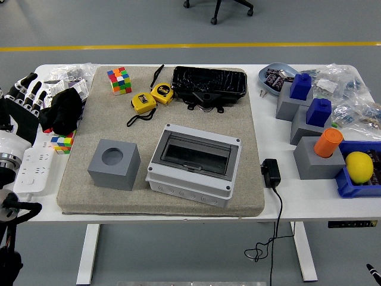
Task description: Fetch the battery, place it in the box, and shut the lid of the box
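Note:
The battery (209, 84), a flat black wrapped pack with short leads, lies at the back of the beige mat (77, 190). In front of it sits the grey box (193, 164), its dark see-through lid lying down flat on it. My left hand (25, 92) is at the table's left edge, fingers spread upward and holding nothing, far to the left of both battery and box. Of the right arm only a small dark tip shows at the bottom right corner.
A grey cube with a round hole (114, 164) stands left of the box. Two yellow tape measures (152, 97), a colour cube (119, 80), a black cloth (62, 110) and a white power strip (30, 170) lie left. A black adapter (271, 173), grey blocks (315, 158) and a lemon (359, 166) are right.

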Controlling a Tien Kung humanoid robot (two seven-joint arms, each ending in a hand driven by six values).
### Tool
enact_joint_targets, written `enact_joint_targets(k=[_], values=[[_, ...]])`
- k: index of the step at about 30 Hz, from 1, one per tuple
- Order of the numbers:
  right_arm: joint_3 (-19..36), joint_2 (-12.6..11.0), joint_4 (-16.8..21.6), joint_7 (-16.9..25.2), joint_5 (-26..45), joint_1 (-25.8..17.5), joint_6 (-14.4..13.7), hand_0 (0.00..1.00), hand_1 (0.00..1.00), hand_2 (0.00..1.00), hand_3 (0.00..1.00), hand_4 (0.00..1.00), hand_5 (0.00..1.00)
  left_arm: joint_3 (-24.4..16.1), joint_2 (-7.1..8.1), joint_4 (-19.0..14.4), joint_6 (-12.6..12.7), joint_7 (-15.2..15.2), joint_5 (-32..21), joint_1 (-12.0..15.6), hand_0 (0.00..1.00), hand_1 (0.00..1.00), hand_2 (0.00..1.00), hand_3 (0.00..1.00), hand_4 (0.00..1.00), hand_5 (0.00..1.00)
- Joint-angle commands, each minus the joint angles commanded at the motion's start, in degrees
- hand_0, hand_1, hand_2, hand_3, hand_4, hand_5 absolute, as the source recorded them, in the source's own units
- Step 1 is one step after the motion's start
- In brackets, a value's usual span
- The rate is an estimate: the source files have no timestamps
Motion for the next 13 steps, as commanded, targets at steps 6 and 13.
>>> enact_joint_targets(k=[6,13], values=[[0.2,0.0,0.0,-0.1,-0.2,0.0,0.0,0.998,0.944,0.886,0.851,0.998,0.998,-0.1,-0.12,0.0,0.0,-0.1,-0.1,-0.1,0.998,0.998,0.998,0.998,0.998,0.998],[-0.7,0.1,0.0,-0.3,0.6,0.1,0.4,0.998,0.934,0.883,0.851,0.998,0.998,0.3,-0.04,0.0,2.0,-2.0,-2.2,-0.1,0.998,0.998,0.933,0.998,0.998,0.998]])
